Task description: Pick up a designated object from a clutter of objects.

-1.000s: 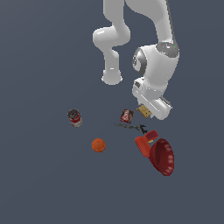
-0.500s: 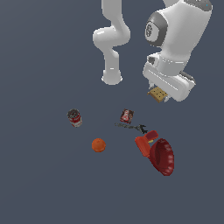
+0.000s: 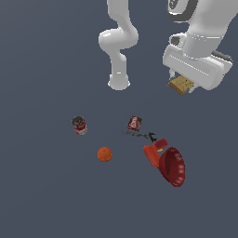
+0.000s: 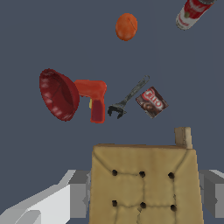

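Arm point(image 3: 204, 28): white, raised high at the exterior view's upper right, well clear of the worktop point(image 3: 46, 195).

Gripper point(image 3: 182, 85): jaws clamped on the wooden peg-hole block. In the wrist view a grey finger point(image 4: 78, 194) sits against each side of the block point(image 4: 144, 186).

Worktop: plain dark grey-blue surface carrying the clutter.

Bowl point(image 3: 173, 166): red, tipped on its side, opening toward the exterior view's right. It touches the red tool point(image 3: 155, 149).

Red tool: pistol-shaped in the wrist view point(image 4: 92, 98), with one end against the bowl point(image 4: 57, 94).

Wooden peg-hole block: tan-yellow, flat and square, with a grid of holes in its face. It is held in the air well above and apart from the clutter, tilted in the exterior view.

Can point(image 3: 79, 125): red label, tilted, alone at the exterior view's left, well apart from the bowl.

Ball point(image 3: 105, 154): orange, between the can and the red tool, touching neither.

Picture box point(image 3: 135, 122): small, red and white, just beside the wrench point(image 3: 138, 135).

Wrench: thin, dark, lying flat between the picture box and the red tool; its forked end point(image 4: 116, 111) is near the red tool's handle.
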Controlling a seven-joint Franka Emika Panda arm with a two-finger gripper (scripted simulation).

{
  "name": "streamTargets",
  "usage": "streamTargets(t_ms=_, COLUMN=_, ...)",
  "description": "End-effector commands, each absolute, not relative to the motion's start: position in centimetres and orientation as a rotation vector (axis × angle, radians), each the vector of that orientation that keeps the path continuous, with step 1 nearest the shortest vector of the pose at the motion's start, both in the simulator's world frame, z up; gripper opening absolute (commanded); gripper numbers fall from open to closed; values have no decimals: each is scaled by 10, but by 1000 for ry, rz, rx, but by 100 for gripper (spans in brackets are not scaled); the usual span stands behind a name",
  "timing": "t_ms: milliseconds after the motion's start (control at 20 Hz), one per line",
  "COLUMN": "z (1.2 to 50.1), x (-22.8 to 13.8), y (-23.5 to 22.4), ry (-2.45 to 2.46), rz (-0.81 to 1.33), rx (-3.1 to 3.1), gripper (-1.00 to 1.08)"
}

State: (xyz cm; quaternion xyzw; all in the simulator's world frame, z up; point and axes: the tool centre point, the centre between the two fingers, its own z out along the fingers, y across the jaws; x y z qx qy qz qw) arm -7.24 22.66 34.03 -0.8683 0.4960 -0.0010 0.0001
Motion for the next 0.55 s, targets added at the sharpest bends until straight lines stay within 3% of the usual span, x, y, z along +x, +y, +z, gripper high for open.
streamTargets(t_ms=0, z=351, x=-73, y=231, ry=1558, rz=-1, rx=-2728, gripper=-100)
streamTargets(t_ms=500, z=359, x=-72, y=235, ry=1558, rz=0, rx=-2728, gripper=-100)
